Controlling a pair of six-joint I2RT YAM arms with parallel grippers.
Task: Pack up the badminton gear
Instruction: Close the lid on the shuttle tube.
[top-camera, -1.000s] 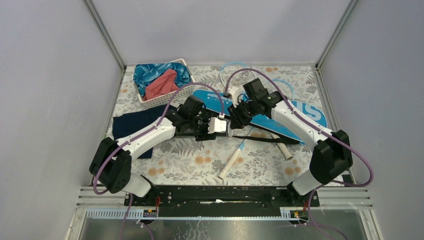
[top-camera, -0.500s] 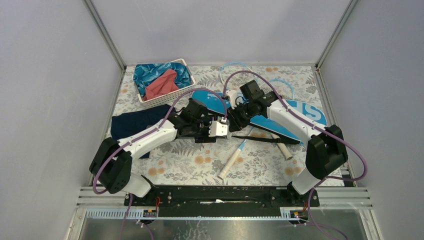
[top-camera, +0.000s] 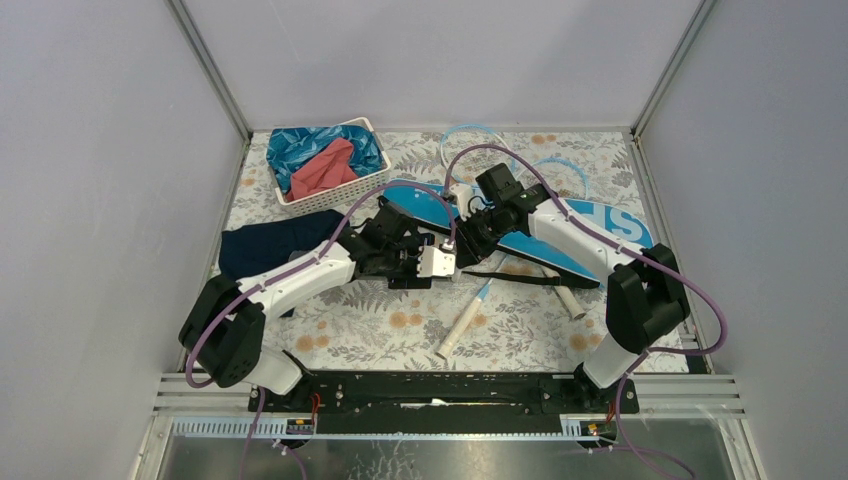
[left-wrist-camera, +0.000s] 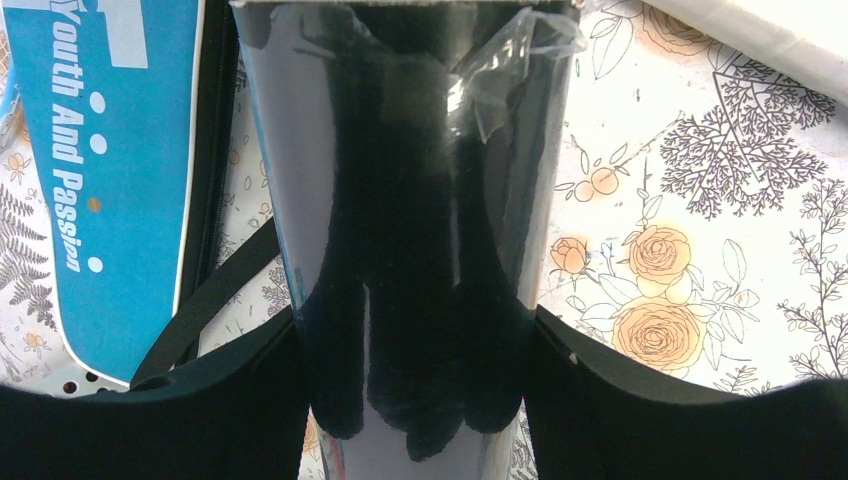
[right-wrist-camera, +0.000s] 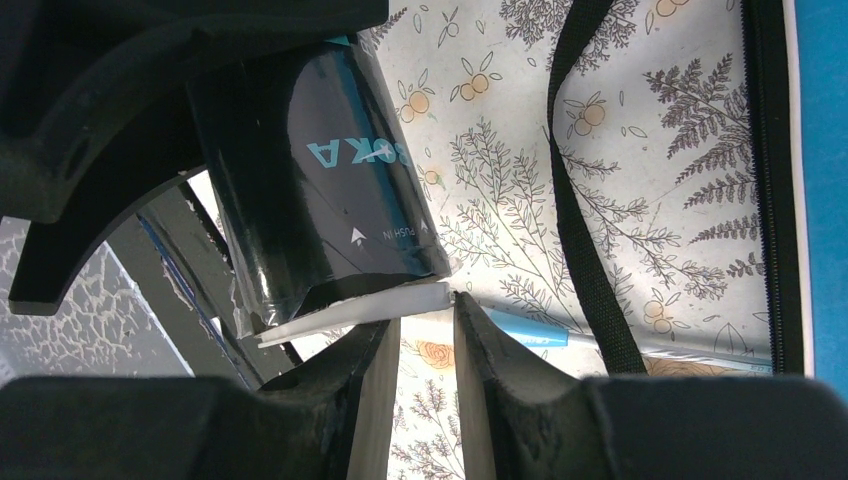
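Top external view: the right claw is still close beside the left claw over the floral tabletop. The left claw clamps the long glossy black tube. The right claw's jaws stand narrowly apart, tips at the tube's white end flap, likely to open it for loading. The blue racket-shaped bag lies just beside. Its black strap trails below, a snag risk. A white-handled racket waits nearer.

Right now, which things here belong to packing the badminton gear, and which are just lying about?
Job: long black tube, blue racket-shaped bag, light-blue-framed rackets.
Lying about: white basket of cloths, navy blue cloth.
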